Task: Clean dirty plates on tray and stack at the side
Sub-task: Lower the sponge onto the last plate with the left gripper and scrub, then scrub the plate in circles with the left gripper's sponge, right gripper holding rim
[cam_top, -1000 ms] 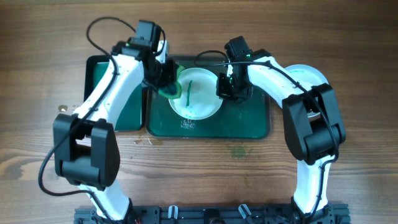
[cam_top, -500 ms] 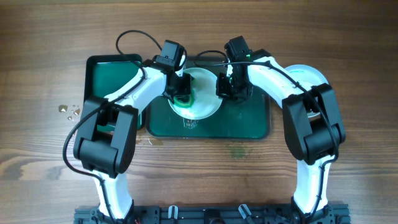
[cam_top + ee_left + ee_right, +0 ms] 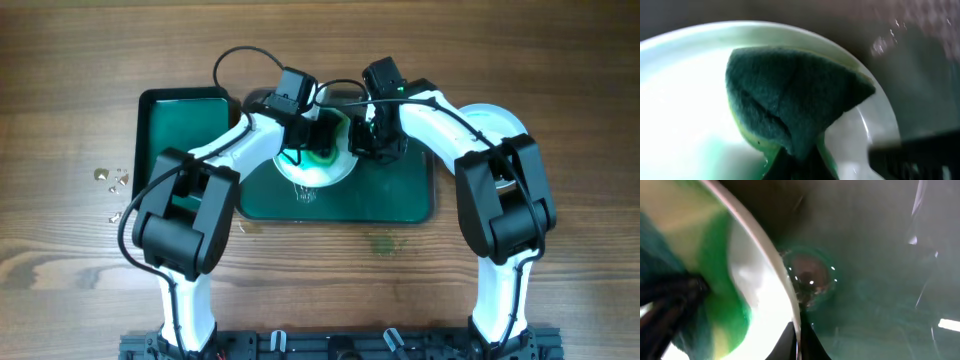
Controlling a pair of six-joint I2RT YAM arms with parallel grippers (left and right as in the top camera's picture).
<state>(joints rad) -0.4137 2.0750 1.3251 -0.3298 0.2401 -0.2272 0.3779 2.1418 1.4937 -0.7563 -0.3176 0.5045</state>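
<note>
A white plate with green smears lies on the dark green tray. My left gripper is shut on a green sponge and presses it on the plate's upper right part. My right gripper is shut on the plate's right rim, the rim pinched between its fingertips. The sponge also shows at the left of the right wrist view.
A second, smaller green tray lies to the left. A white plate sits on the wood at the right, partly under my right arm. Small water drops lie on the table at the left. A wet blob sits on the tray beside the plate.
My left gripper has swept the sponge from the plate's left edge rightwards across it to its upper right. My right gripper has kept still on the rim.
</note>
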